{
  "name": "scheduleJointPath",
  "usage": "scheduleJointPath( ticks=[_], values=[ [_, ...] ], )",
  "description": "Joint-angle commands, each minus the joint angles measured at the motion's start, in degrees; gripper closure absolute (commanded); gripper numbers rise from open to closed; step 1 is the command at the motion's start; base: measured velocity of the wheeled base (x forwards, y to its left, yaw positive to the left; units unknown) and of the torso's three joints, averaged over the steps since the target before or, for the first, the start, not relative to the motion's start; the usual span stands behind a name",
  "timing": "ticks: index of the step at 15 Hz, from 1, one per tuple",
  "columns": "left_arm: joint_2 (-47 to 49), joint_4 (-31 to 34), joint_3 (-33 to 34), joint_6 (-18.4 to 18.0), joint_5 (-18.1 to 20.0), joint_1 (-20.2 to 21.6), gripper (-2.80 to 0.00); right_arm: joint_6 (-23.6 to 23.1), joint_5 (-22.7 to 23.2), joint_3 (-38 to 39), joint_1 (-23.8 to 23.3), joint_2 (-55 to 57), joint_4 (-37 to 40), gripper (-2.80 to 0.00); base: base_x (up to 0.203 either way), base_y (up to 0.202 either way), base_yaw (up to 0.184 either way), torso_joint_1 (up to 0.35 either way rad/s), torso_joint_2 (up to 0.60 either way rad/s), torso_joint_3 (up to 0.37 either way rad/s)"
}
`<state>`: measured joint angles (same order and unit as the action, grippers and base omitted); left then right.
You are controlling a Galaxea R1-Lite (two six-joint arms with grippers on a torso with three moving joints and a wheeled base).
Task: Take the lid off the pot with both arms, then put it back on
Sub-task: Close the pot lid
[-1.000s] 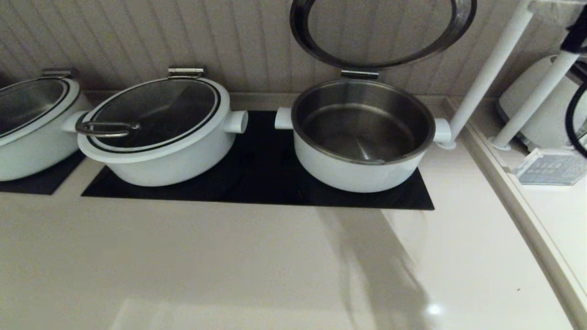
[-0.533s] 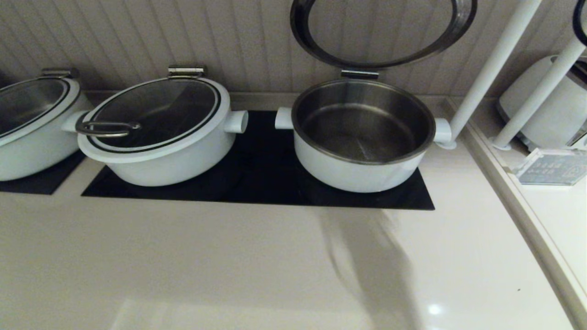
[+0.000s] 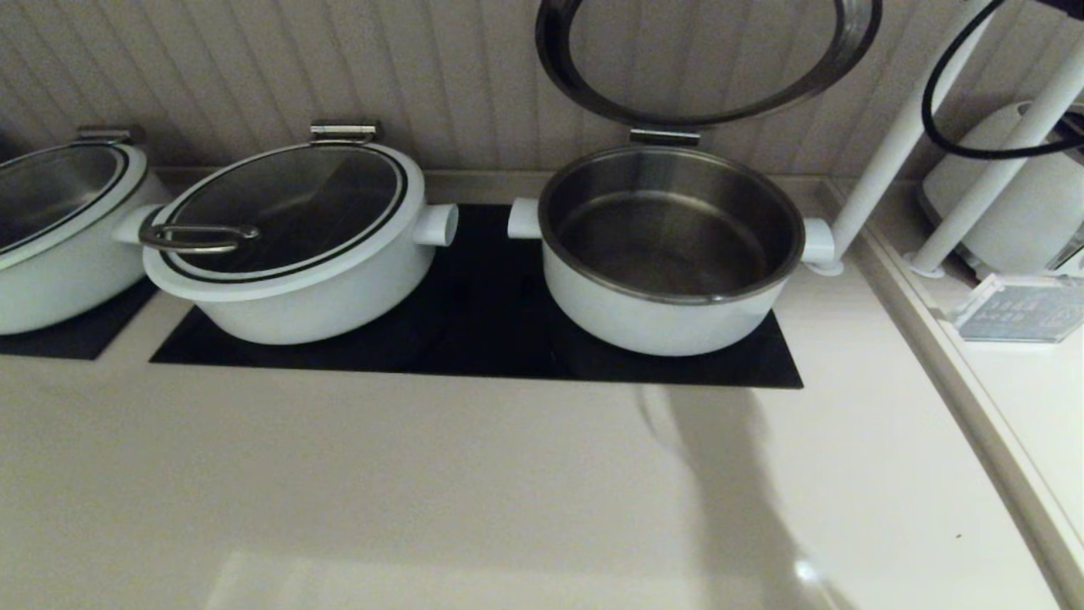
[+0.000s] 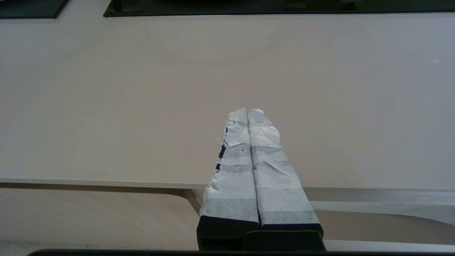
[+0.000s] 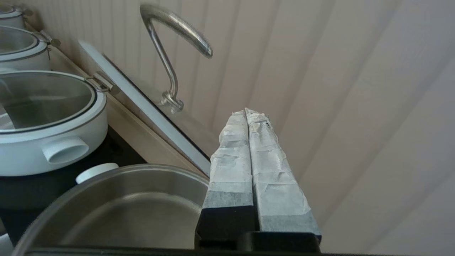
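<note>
The pot stands open on the right of the black hob, its steel bowl empty. The lid stands upright against the wall on its hinge bracket. In the right wrist view my right gripper is shut and empty, above the pot's rim. Its tips are close to the raised lid's glass, apart from the curved steel handle. It is out of the head view. My left gripper is shut and empty over the bare counter near its front edge.
A like pot with an oval loop handle stands left of the open one, and another further left. White posts, a black cable, a white appliance and a clear card are at the right.
The arm's shadow on the counter has slid to the right. At the top right the black cable has swung into a loop. The pot and lid have not moved.
</note>
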<state>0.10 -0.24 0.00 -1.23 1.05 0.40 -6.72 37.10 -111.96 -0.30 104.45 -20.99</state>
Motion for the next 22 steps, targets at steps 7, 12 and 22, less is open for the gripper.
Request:
scheduleJointPath(
  ticks=[7,12,22],
  values=[
    [-0.01,-0.02,0.0,-0.01,0.01,0.04,0.0,-1.71,2.3,3.23,0.3,1.76,-1.59,0.0,0.0,0.0,0.0,0.0,0.0,0.0],
    [-0.01,-0.02,0.0,0.0,0.01,0.04,0.0,-4.46,3.77,12.89,0.48,-2.28,-1.6,0.0,0.0,0.0,0.0,0.0,0.0,0.0],
    [-0.01,-0.02,0.0,0.0,0.01,0.04,0.0,-6.26,5.17,33.02,1.72,-9.07,-9.7,0.0,0.0,0.0,0.0,0.0,0.0,0.0]
  ],
)
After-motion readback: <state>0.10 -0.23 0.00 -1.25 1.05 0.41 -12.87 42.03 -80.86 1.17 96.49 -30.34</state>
